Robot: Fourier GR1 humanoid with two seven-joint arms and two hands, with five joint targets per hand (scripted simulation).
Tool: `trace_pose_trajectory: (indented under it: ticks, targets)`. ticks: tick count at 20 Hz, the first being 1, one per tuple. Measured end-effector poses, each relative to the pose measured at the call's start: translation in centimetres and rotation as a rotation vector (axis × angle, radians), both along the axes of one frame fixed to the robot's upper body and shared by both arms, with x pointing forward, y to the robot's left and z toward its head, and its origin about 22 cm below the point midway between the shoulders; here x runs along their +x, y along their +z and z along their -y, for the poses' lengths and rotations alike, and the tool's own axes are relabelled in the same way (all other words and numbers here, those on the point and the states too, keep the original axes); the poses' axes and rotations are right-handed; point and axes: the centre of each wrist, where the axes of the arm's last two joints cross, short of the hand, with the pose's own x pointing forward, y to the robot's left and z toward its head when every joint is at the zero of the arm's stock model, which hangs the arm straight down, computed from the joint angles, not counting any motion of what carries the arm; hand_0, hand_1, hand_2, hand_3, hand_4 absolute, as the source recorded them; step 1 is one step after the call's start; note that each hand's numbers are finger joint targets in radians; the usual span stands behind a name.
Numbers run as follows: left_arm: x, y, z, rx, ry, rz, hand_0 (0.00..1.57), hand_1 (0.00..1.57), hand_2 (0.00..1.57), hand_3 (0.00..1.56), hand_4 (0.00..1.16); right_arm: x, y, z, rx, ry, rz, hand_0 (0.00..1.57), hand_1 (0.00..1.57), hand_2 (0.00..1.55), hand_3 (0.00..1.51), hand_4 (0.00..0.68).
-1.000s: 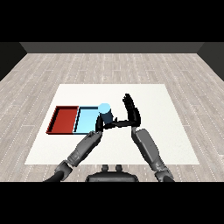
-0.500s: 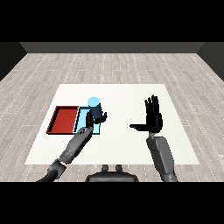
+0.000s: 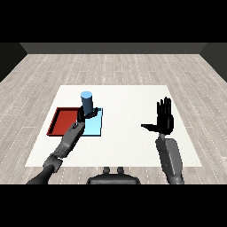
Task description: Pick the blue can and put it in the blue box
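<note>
Head view: blue can (image 3: 87,101) standing up straight, held by the left hand (image 3: 87,116) with fingers curled round its bottom part, right over the blue tray (image 3: 94,128). Hard to tell if touching the tray floor. Red tray (image 3: 63,121) just beside, on the left. Right hand (image 3: 163,119) far off to the right above the white table (image 3: 128,106), fingers straight and together, thumb sticking out sideways, holding nothing.

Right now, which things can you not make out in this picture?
- Head view: whether the blue can rests on the light blue tray or hangs above it; the left hand covers its base.
- The light blue tray's left part, behind the left hand.
- The right hand shows fully, fingers straight.
</note>
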Motion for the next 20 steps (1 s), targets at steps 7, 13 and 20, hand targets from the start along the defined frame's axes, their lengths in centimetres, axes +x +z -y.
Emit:
trace_pose_trajectory:
  ticks: [7, 13, 20]
  targets:
    - [1.0, -2.1, -2.4, 0.073, 0.101, -0.217, 1.57, 1.57, 1.51, 1.35, 0.99, 0.9, -0.8, -0.2, 0.005, -0.020, -0.029, 0.00, 0.00, 0.00, 0.00, 0.000]
    - [-1.0, -5.7, -3.5, 0.136, 0.184, -0.438, 0.95, 0.95, 0.87, 0.81, 0.93, 1.6, -1.5, -0.1, 0.008, -0.017, -0.044, 0.00, 0.00, 0.00, 0.00, 0.000]
    - [-2.1, -7.1, -4.0, 0.145, 0.146, -0.550, 0.36, 0.36, 0.41, 0.00, 0.63, 1.5, -2.0, 0.0, 0.008, -0.013, -0.041, 0.00, 0.00, 0.00, 0.00, 0.000]
